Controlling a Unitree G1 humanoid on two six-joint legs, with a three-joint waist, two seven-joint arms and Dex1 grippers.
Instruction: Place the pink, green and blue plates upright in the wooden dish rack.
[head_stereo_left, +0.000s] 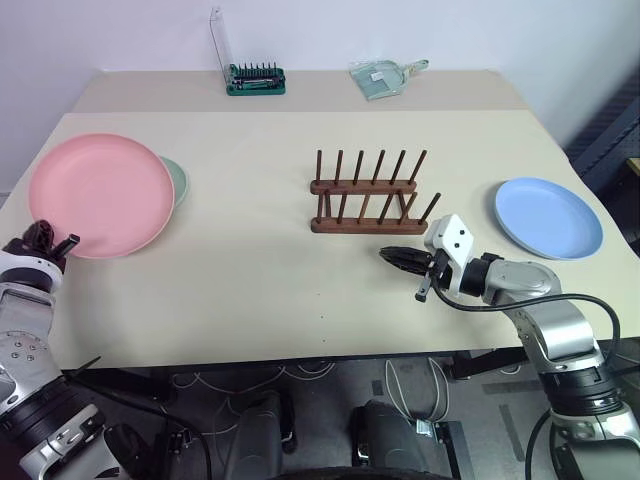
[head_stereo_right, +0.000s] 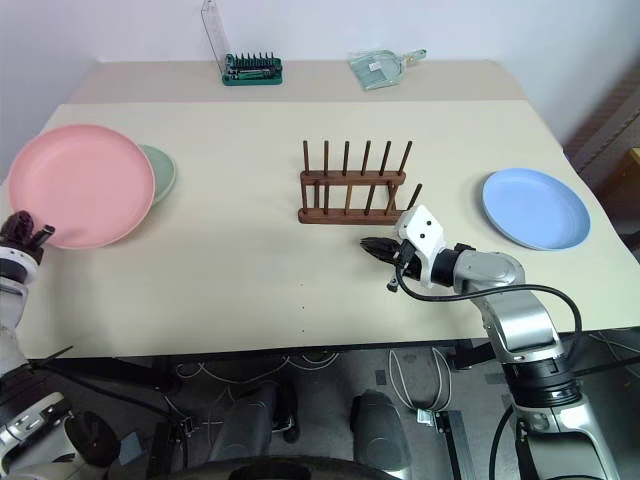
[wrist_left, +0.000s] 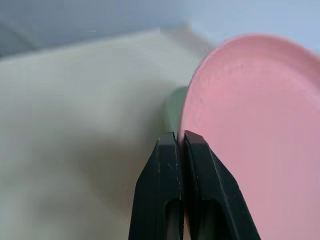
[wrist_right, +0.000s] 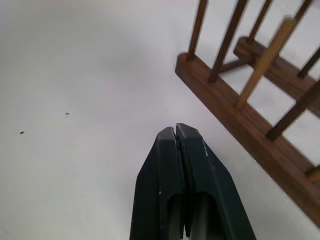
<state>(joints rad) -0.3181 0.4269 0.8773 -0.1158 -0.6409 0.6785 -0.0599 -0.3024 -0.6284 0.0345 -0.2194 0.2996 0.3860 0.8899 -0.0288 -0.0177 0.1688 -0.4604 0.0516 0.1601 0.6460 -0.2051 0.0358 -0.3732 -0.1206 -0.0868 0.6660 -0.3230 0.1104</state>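
Observation:
The pink plate (head_stereo_left: 100, 193) is at the far left of the table, its near rim pinched by my shut left gripper (head_stereo_left: 52, 242); in the left wrist view the rim (wrist_left: 240, 130) runs down between the black fingers (wrist_left: 165, 170). The green plate (head_stereo_left: 178, 183) lies under it, only a sliver showing on its right. The wooden dish rack (head_stereo_left: 365, 192) stands empty at the table's centre. My right gripper (head_stereo_left: 392, 257) hovers shut and empty just in front of the rack's near rail (wrist_right: 235, 117). The blue plate (head_stereo_left: 548, 217) lies flat at the right.
A green tool case (head_stereo_left: 255, 78) with a raised clear lid and a clear packet (head_stereo_left: 385, 77) sit at the back edge. The table's (head_stereo_left: 250, 290) near edge runs well below both grippers.

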